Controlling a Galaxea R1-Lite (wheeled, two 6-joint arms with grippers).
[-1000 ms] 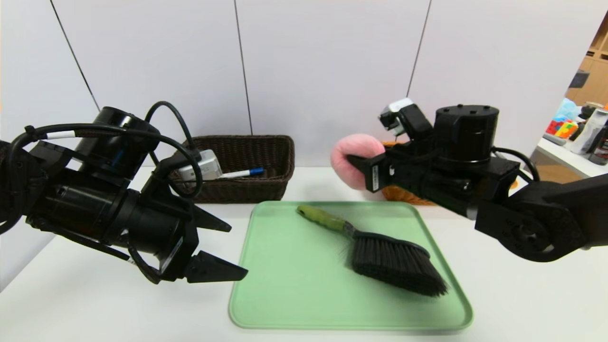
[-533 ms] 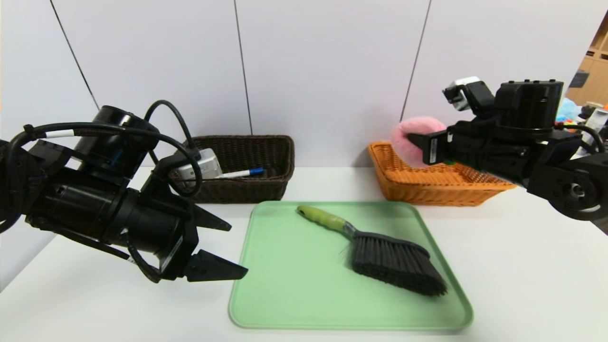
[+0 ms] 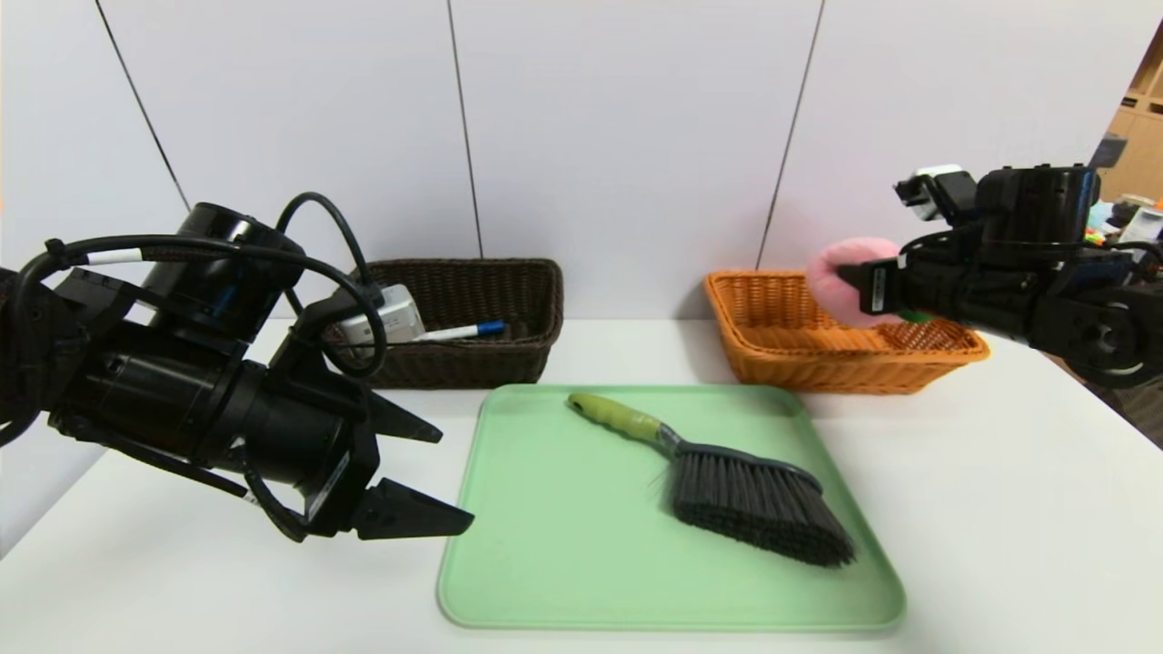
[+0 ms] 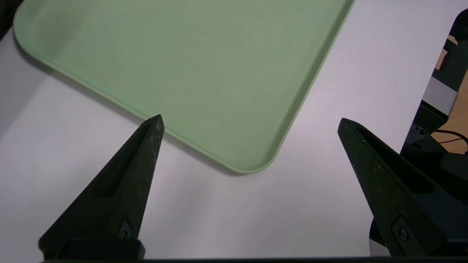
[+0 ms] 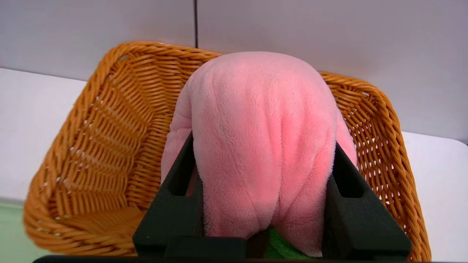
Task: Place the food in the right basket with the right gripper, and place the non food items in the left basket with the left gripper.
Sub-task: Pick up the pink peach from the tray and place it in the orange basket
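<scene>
The round pink plush peach [image 5: 263, 146] is soft, short-piled cloth with stitched seams; a bit of green fabric leaf [image 5: 279, 248] shows beneath it. Around it, the rectangular orange-tan woven wicker basket [image 5: 95, 146] looks ribbed and faintly glossy. The rectangular dark brown woven wicker basket [image 3: 472, 318] has the same rough weave, duller. The pale green plastic tray [image 4: 190, 73] is smooth and matt, lightly speckled. On it the hand brush [image 3: 727, 490] has coarse dark grey bristles and a smooth green handle. The white desk [image 4: 219, 219] is smooth with a soft sheen. The black left pincer [image 4: 250, 124] looks like matt, scuffed plastic

Pink peach [image 5: 263, 146]; orange basket [image 3: 781, 350] (woven).
</scene>
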